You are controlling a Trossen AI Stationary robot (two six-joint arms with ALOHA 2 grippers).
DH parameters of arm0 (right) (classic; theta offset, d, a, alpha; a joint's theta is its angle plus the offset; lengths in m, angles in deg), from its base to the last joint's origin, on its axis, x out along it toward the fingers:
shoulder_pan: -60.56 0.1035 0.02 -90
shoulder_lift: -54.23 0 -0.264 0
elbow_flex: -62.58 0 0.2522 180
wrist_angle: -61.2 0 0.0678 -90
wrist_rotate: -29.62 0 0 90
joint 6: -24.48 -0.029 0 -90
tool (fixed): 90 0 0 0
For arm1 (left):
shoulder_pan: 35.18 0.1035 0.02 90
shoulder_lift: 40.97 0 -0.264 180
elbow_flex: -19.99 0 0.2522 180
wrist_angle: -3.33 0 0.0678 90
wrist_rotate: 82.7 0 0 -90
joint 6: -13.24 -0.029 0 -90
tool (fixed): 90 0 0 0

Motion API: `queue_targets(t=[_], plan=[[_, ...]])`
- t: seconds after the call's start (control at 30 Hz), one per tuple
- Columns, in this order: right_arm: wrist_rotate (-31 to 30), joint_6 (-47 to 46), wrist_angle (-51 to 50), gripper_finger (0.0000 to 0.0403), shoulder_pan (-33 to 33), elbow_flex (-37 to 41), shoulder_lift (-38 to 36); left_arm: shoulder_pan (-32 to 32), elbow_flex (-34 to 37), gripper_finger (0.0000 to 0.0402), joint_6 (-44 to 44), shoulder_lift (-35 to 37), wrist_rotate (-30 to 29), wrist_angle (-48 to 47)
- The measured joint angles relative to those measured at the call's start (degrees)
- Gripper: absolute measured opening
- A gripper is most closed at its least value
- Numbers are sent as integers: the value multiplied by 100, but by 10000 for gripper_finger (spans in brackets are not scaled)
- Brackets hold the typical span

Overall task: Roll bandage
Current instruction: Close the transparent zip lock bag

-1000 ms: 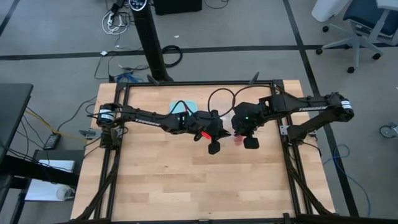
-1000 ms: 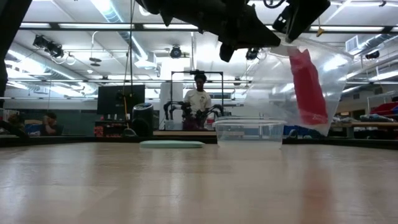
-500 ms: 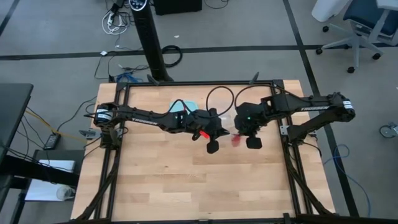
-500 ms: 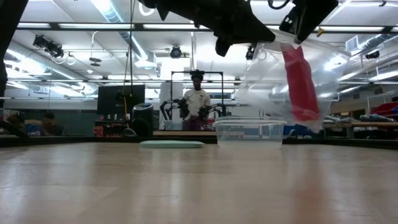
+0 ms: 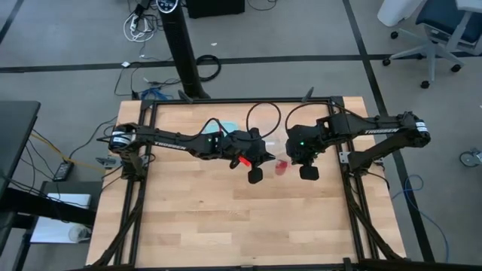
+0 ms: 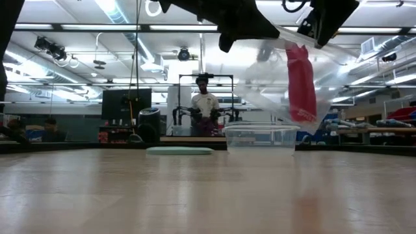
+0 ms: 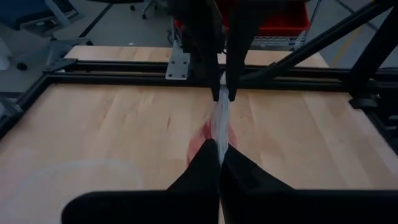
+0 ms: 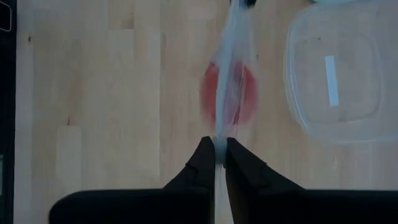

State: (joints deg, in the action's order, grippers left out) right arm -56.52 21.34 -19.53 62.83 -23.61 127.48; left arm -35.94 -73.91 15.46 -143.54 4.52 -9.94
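Note:
A clear crinkled plastic bag [image 6: 276, 81] hangs above the table between my two grippers. The red bandage [image 6: 300, 81] hangs inside it and also shows in the right wrist view [image 8: 227, 93]. My left gripper [image 7: 219, 163] is shut on one side of the bag. My right gripper [image 8: 219, 155] is shut on the opposite side. In the high view the left gripper [image 5: 265, 156] and the right gripper [image 5: 292, 158] stand close together over the table's middle, with the bandage [image 5: 280, 167] between them. My left gripper pinches an upper edge of the bag [image 7: 221, 138] between its two fingers, slanting slightly downward from the table's left. The bag is clear of the table. My right gripper pinches the bag's opposite upper edge [image 8: 219, 138] between its two fingers, coming steeply from above. The bag and bandage hang below it, clear of the table.
A clear square container [image 6: 260, 136] stands on the table under and behind the bag and shows in the right wrist view [image 8: 336, 81]. A light-blue lid [image 5: 226, 129] lies flat toward the far left. The near half of the wooden table [image 5: 226, 218] is bare.
My left gripper has risen a little. The bag with the bandage has swung toward the table's left and hangs higher than before. Both grippers have stayed shut on it.

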Motion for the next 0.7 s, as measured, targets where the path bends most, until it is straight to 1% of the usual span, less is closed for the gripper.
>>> queue_targets(t=[0.37, 0.7], plan=[[-83, -238, -401, 13, 2, 0, 0, 0, 2, 0, -51, 153, -184, -203], [-87, -316, -593, 13, 4, 0, 2, 0, 2, 0, -51, 179, -183, -287]])
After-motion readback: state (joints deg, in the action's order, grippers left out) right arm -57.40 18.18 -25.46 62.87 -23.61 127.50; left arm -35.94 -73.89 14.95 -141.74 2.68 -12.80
